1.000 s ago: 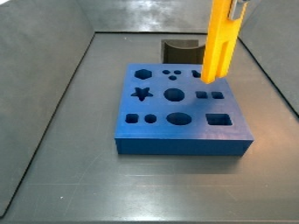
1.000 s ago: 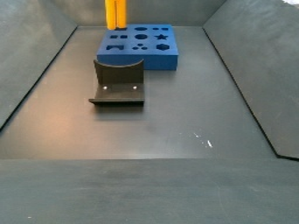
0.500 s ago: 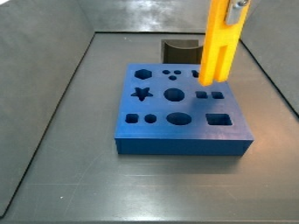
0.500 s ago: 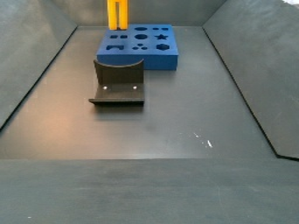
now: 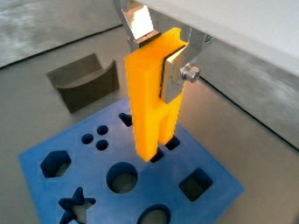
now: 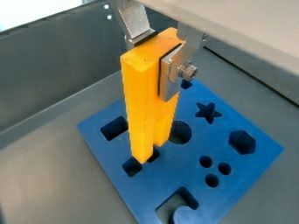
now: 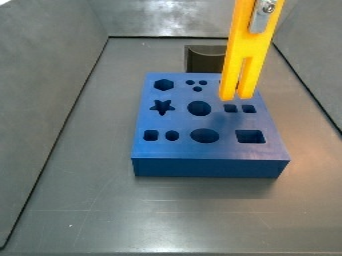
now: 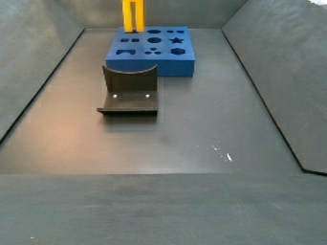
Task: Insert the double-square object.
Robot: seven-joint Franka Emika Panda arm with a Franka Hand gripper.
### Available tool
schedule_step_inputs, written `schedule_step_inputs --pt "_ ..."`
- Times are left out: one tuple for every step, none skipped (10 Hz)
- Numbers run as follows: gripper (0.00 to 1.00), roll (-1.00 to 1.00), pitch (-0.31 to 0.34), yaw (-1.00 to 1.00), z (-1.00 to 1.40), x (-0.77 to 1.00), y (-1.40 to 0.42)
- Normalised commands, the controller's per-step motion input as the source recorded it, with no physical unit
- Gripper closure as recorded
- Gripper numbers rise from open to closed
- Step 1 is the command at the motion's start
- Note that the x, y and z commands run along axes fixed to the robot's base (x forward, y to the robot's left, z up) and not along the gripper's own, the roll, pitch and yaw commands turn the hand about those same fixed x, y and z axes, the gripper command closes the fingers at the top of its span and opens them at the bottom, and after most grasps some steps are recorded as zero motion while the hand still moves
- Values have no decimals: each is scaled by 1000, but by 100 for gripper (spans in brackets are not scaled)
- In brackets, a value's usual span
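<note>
The gripper (image 5: 160, 48) has its flat silver fingers (image 6: 177, 61) closed on the upper part of the double-square object (image 5: 153, 96), a smooth bright-yellow plastic piece hanging upright below them. Its two square bars (image 7: 241, 62) reach down to the paired square holes in the matte blue block (image 6: 233, 166). Beyond the block stands the dark grey curved piece (image 5: 84, 80).

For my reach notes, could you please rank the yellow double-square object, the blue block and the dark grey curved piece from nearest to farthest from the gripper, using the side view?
1. double-square object: held in the gripper.
2. blue block: directly beneath it.
3. dark grey curved piece: beyond the block, near the back wall.
</note>
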Motion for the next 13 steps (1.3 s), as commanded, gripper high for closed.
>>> schedule_step_inputs --pt "100 0 84 -551 -129 443 0" --pt "100 0 53 -669 -111 337 0" --pt "100 0 59 -254 0 126 0" --pt "100 -40 36 -280 -23 323 0" --pt "100 -4 0 9 -26 9 0" --pt "100 0 0 0 -100 100 0" --pt "100 0 -3 0 -186 69 0" --pt "100 14 -7 0 -203 29 9" --pt "100 36 -6 0 -217 66 6" --pt "100 44 -10 0 -217 46 3" --pt "100 73 0 0 -197 51 60" --pt "100 57 0 0 -171 94 77" --pt "100 47 0 0 -129 180 69"
